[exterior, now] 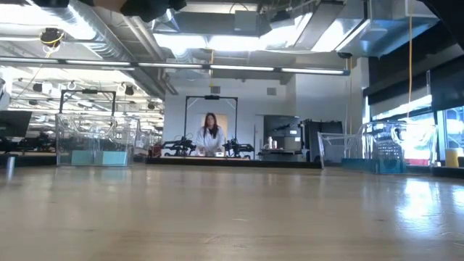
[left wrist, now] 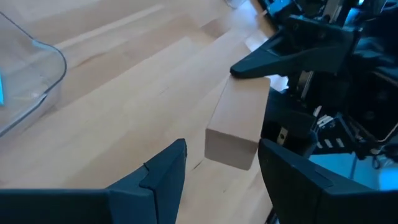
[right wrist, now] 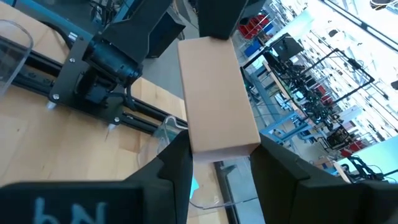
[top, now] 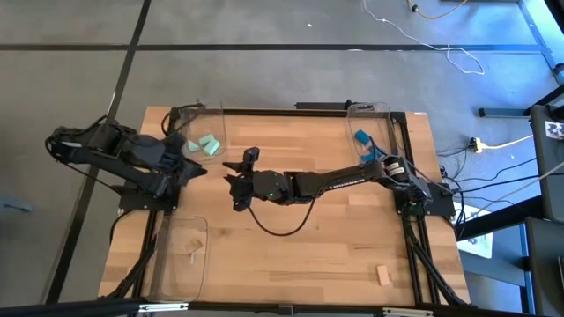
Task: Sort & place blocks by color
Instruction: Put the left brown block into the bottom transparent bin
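Gripping a wooden block (right wrist: 217,93) lengthwise, right jaws (right wrist: 214,158), left jaws (left wrist: 221,171) open at its far end

Pale wood blocks (top: 382,276), mint-teal blocks (top: 206,145), seemingly blue blocks (top: 362,137), well apart.

A robotics lab: behind the wooden table (exterior: 232,217), a person in a white coat (exterior: 211,136) stands at a bench holding another pair of robot arms (exterior: 239,148), under bare ceiling ducts (exterior: 109,32) and strip lights (exterior: 312,70).
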Tool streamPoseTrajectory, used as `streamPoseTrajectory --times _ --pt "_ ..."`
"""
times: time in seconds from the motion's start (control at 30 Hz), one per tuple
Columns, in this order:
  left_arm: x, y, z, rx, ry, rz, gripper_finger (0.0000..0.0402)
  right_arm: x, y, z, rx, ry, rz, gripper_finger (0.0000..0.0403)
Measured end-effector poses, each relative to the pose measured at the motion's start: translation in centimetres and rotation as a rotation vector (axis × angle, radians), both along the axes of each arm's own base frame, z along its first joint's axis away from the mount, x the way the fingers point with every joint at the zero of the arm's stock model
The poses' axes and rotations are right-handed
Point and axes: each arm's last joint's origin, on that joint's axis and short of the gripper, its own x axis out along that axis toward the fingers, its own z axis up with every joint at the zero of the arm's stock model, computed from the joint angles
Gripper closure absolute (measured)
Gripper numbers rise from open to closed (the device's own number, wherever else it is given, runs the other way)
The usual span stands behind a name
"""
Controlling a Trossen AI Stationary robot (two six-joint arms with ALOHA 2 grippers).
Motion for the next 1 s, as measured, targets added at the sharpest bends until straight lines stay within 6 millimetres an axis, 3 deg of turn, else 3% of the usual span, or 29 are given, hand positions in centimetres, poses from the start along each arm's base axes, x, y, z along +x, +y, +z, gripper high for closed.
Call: streamPoseTrajectory --times 0.73,1.0 --pt "2.9 -0.6 -0.4 0.094 0.037 -0.05 0.021 0.0 0.0 0.1 0.001 -0.007 0.002 0.0274" --pt "3.3 -0.8 -0.6 0.098 0.051 -0.066 0.0267 0.0 0.0 0.0 -0.003 0.004 0.001 0.0274"
